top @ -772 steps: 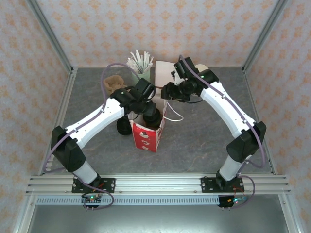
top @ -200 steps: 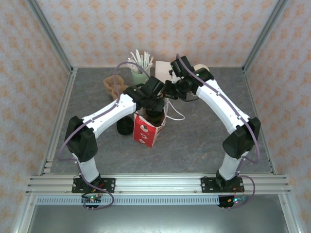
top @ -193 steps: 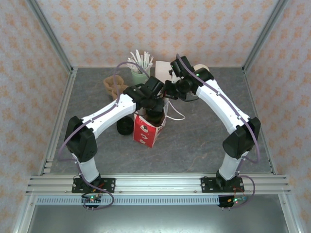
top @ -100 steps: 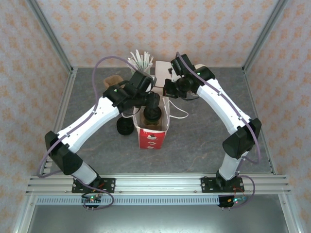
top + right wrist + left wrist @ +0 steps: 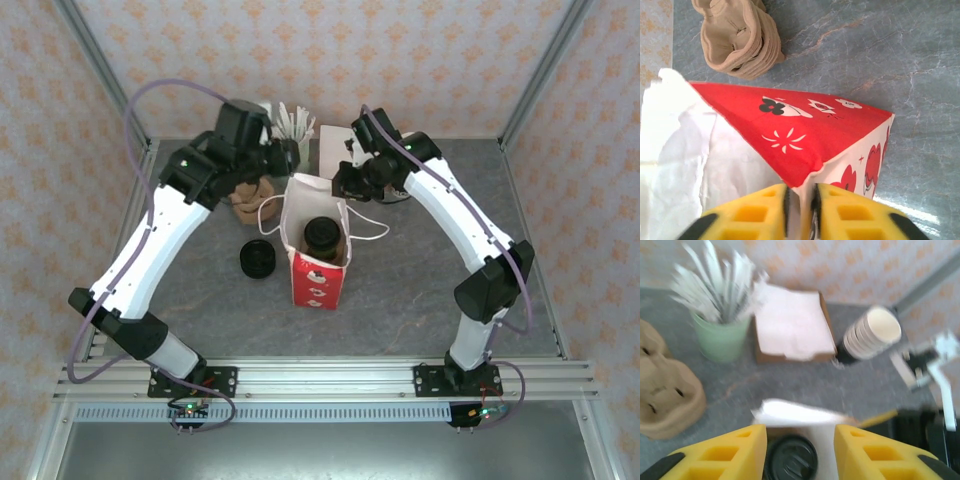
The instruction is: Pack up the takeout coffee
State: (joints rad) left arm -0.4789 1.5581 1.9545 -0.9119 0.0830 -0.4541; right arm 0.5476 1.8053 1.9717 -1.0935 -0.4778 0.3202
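Observation:
The takeout coffee (image 5: 322, 238), a dark cup under a round black lid (image 5: 790, 460), stands inside the red and white paper bag (image 5: 313, 272). My left gripper (image 5: 288, 157) hangs open above and behind the bag, holding nothing. In the left wrist view its yellow fingers (image 5: 730, 450) frame the lid far below, apart from it. My right gripper (image 5: 343, 187) is shut on the bag's back right rim; in the right wrist view the fingers (image 5: 760, 212) pinch the bag's (image 5: 805, 130) corner edge.
A stack of loose black lids (image 5: 257, 260) lies left of the bag. Behind it are a brown pulp cup carrier (image 5: 250, 190), a pale green cup of white sticks (image 5: 720, 335), a cardboard tray of napkins (image 5: 792, 325) and a stack of paper cups (image 5: 872, 332).
My left gripper has let go of the coffee, risen out of the bag and drawn back to the left. The cup stays in the bag. The right gripper has taken hold of the rim.

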